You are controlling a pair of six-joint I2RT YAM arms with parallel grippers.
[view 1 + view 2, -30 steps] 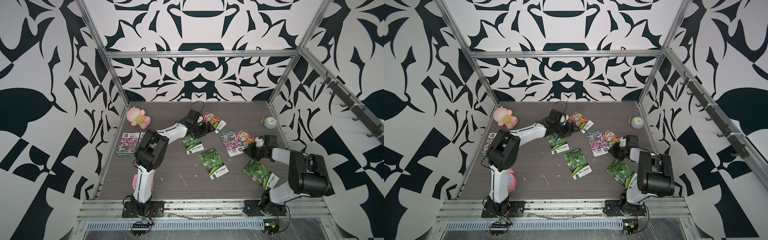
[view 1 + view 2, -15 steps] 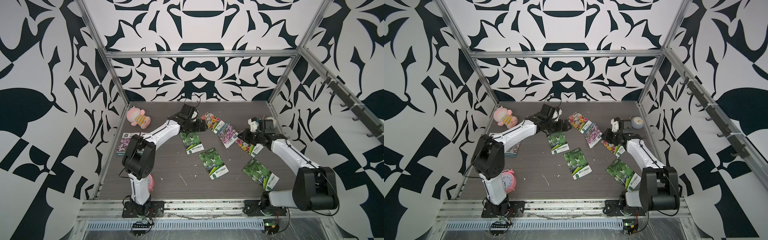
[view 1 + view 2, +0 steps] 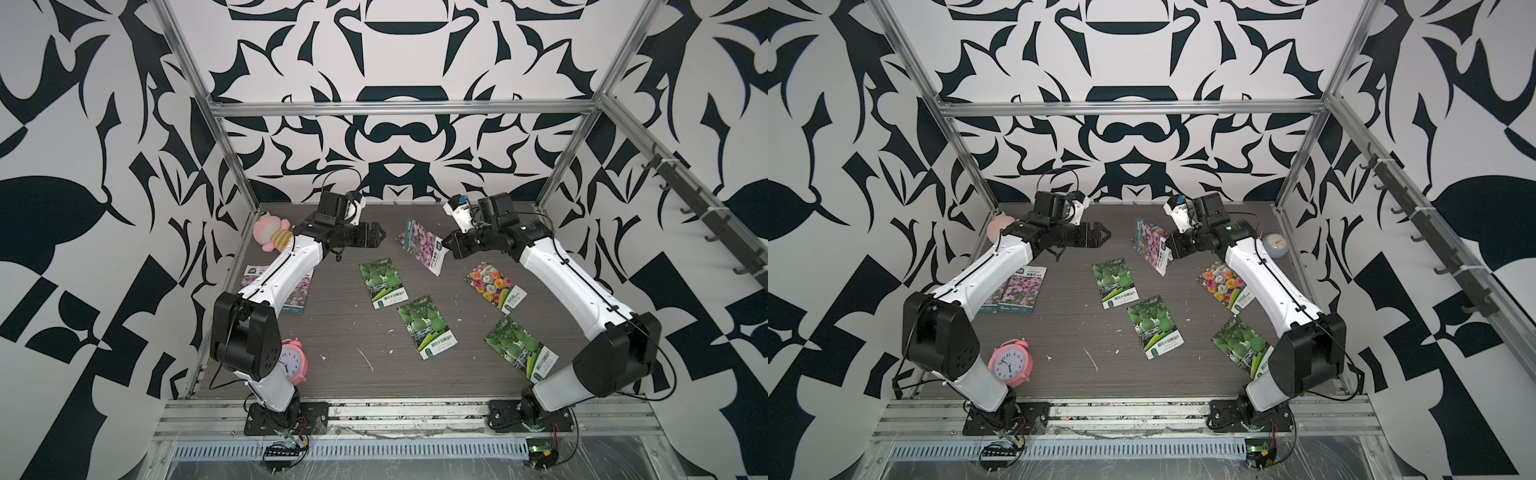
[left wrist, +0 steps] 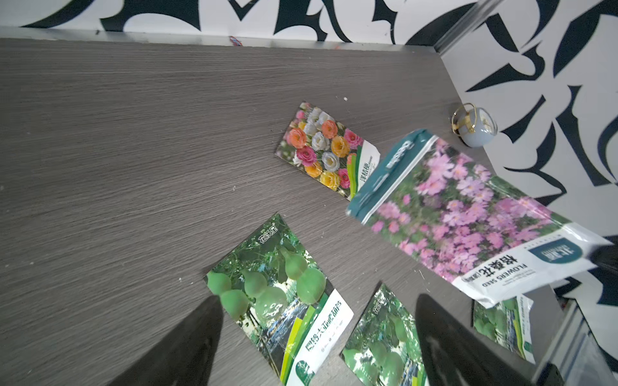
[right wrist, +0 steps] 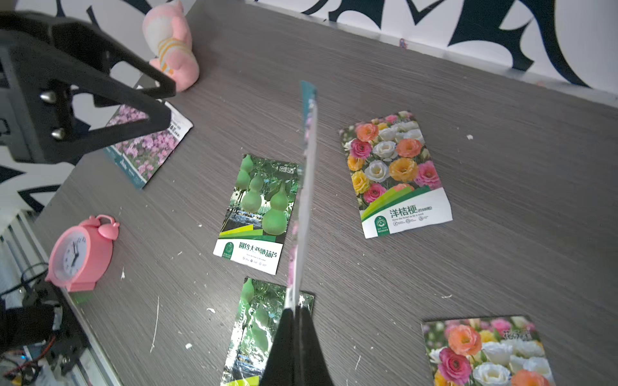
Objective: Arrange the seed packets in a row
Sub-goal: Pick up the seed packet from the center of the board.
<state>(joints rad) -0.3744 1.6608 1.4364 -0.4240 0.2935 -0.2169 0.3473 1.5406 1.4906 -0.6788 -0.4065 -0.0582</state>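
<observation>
One purple-flower packet [image 3: 420, 246], edgewise in right tool [image 3: 444, 247], long axis outward

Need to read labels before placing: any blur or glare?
Left wrist view: the held purple-flower packet is slightly smeared, label readable. Right wrist view: it shows edge-on and soft; glare on the nearest gourd packet. Both top views: sharp.

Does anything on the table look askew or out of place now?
Yes. The purple-flower packet hangs tilted in the air, pinched by the right end effector. Gourd packets lie askew. White scraps litter the table.
</observation>
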